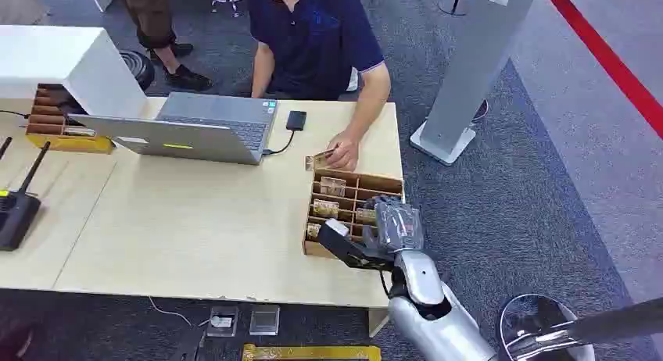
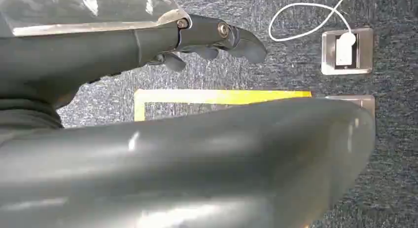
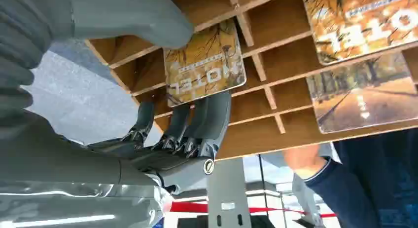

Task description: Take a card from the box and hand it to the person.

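Right wrist view: right hand (image 3: 162,114) fingers (image 3: 212,114) touch card (image 3: 204,62).

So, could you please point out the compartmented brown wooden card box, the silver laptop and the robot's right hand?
compartmented brown wooden card box (image 1: 388,180): head view, far rim.
silver laptop (image 1: 188,138): head view, lid's back.
right hand (image 1: 391,225): head view, back of hand.
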Controlling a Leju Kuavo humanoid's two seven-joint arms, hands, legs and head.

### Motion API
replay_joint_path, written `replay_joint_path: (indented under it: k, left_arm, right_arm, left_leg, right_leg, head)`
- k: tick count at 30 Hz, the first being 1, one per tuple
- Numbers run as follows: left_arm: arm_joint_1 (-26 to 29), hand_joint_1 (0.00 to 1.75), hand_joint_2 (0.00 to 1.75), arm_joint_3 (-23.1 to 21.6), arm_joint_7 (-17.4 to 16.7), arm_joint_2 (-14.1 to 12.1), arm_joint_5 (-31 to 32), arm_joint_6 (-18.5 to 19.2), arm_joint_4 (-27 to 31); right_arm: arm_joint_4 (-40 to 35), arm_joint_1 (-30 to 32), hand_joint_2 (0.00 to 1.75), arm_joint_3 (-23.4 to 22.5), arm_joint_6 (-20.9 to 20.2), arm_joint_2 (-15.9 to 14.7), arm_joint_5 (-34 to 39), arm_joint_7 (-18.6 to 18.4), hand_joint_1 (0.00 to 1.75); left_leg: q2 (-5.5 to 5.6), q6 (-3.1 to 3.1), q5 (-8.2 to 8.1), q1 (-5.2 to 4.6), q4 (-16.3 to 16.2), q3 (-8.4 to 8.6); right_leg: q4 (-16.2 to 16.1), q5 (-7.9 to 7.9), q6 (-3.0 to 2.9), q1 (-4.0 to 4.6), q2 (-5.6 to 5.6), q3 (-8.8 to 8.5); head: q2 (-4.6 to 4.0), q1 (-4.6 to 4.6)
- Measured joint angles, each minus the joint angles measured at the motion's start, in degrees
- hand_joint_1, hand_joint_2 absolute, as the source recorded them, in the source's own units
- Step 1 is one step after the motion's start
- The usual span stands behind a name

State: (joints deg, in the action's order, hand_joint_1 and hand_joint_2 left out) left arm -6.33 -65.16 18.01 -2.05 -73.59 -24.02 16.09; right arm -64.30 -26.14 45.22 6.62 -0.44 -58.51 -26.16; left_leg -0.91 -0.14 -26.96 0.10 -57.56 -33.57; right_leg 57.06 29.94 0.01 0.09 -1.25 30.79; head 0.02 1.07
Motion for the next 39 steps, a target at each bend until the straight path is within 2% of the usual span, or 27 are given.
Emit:
replay_joint_path:
  k: [4, 10, 14, 17, 25, 26, 29, 31, 39]
  left_arm:
    - [0.0, 0.00, 0.00, 0.0, 0.0, 0.0, -0.2, -0.1, 0.0]
    - [0.0, 0.00, 0.00, 0.0, 0.0, 0.0, -0.3, -0.1, 0.0]
    - [0.0, 0.00, 0.00, 0.0, 0.0, 0.0, -0.3, 0.0, 0.0]
    - [0.0, 0.00, 0.00, 0.0, 0.0, 0.0, -0.3, 0.0, 0.0]
    - [0.0, 0.00, 0.00, 0.0, 0.4, 0.0, -0.3, 0.1, 0.0]
    - [0.0, 0.00, 0.00, 0.0, 0.4, 0.0, -0.3, 0.1, 0.0]
    - [0.0, 0.00, 0.00, 0.0, 0.4, 0.0, -0.3, 0.0, 0.0]
    - [0.0, 0.00, 0.00, 0.0, 0.4, 0.0, -0.3, 0.0, 0.0]
    - [0.0, 0.00, 0.00, 0.0, 0.5, 0.0, -0.5, -0.1, 0.0]
  right_arm:
    - [0.3, 0.0, 1.75, 0.2, -0.2, 0.5, -0.5, 0.1, 0.82]
    - [0.9, 0.0, 1.75, 0.4, -0.2, 1.1, -0.9, 0.1, 0.89]
    - [1.2, -0.1, 1.75, 0.5, 0.0, 1.2, -0.9, 0.4, 1.03]
    - [1.6, -0.2, 1.75, 0.5, 0.2, 1.3, -0.9, 0.5, 1.27]
    - [2.1, -0.5, 1.75, 0.5, 0.9, 1.5, -0.8, 0.5, 1.31]
    - [2.1, -0.6, 1.75, 0.5, 0.9, 1.5, -0.8, 0.5, 1.26]
    - [2.4, -0.7, 1.75, 0.5, 1.0, 1.5, -0.6, 0.5, 1.34]
    - [2.4, -0.8, 1.75, 0.5, 1.0, 1.5, -0.5, 0.5, 1.31]
    - [2.7, -1.1, 1.75, 0.5, 1.3, 1.7, 0.2, 1.2, 1.41]
  left_leg:
    - [0.00, 0.00, 0.00, 0.00, 0.0, 0.00]
    - [0.00, 0.00, 0.00, 0.00, 0.0, 0.00]
    - [0.00, 0.00, 0.00, 0.00, 0.0, 0.00]
    - [0.00, 0.00, 0.00, 0.00, 0.0, 0.00]
    - [0.00, 0.00, 0.00, 0.00, 0.0, 0.01]
    - [0.00, 0.00, 0.00, 0.00, 0.0, 0.01]
    - [0.00, 0.00, 0.00, 0.00, 0.0, 0.01]
    - [0.00, 0.00, 0.00, 0.00, 0.0, 0.01]
    - [0.00, 0.00, 0.00, 0.00, 0.0, 0.00]
  right_leg:
    - [0.0, 0.00, 0.00, 0.00, 0.00, 0.00]
    - [0.0, 0.00, 0.00, 0.00, 0.00, 0.00]
    - [0.0, 0.00, 0.00, 0.00, 0.00, 0.00]
    - [0.0, 0.00, 0.00, 0.00, 0.00, 0.00]
    - [0.0, 0.00, 0.00, 0.00, 0.00, 0.00]
    - [0.0, 0.00, 0.00, 0.00, 0.00, 0.00]
    - [0.0, 0.00, 0.00, 0.00, 0.00, -0.01]
    - [0.0, 0.00, 0.00, 0.00, 0.00, -0.01]
    - [0.0, 0.00, 0.00, 0.00, 0.00, 0.00]
  head:
    - [0.00, 0.00]
    - [0.00, 0.00]
    - [0.00, 0.00]
    - [0.00, 0.00]
    - [0.00, 0.02]
    - [0.00, 0.00]
    - [0.00, 0.00]
    - [0.02, 0.00]
    - [0.00, 0.00]
